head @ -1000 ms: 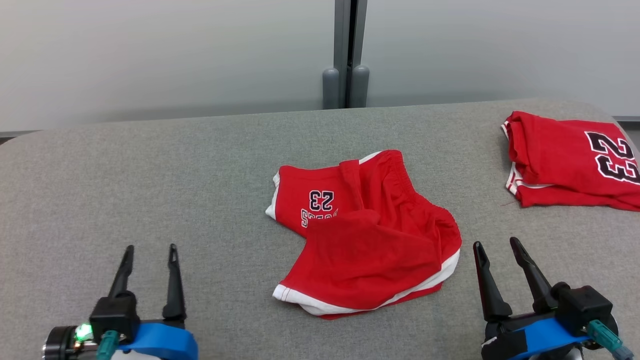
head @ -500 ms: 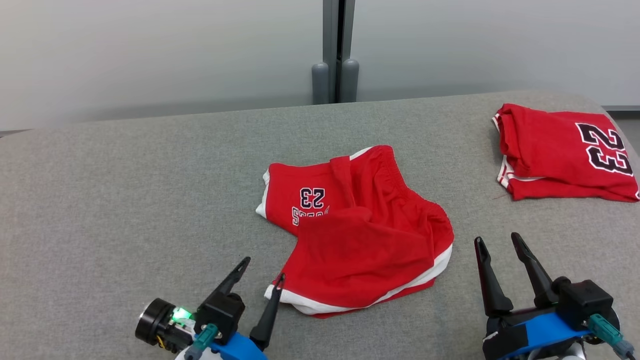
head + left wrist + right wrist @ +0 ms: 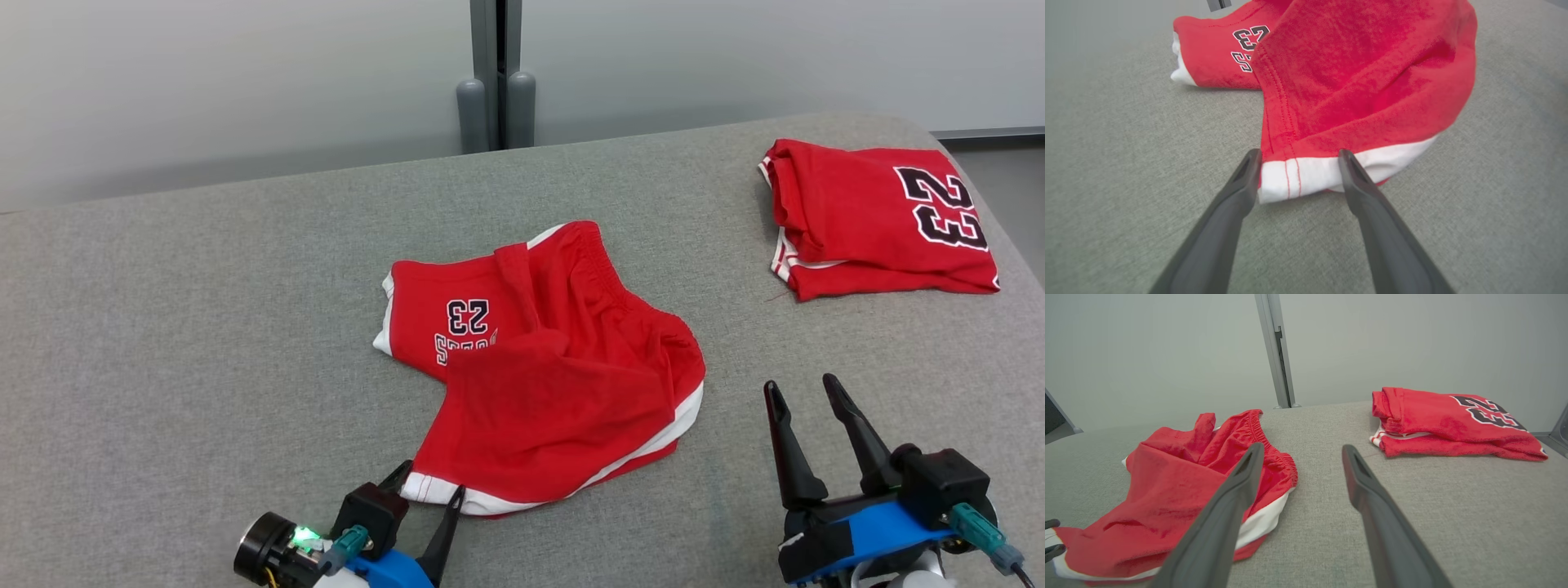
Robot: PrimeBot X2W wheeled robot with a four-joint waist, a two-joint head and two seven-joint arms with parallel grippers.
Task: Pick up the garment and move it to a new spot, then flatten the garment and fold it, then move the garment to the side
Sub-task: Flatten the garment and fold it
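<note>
Now left gripper (image 3: 431, 482) jaws apart, straddling white hem corner of red shorts (image 3: 547, 384), crumpled mid grey table (image 3: 204, 327) — swung in from well clear a second ago. Risk: shallow close, one layer caught, hem slipping out. Right gripper (image 3: 800, 382) jaws apart, parked as before; folded jersey (image 3: 873, 220) far right.

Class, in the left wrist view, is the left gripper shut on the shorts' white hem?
No, the left gripper is open, fingers spread either side of the shorts at their white hem.

You're seeing soft, even light throwing faint shadows under the garment (image 3: 555, 392); wrist views are bowing at their edges.
</note>
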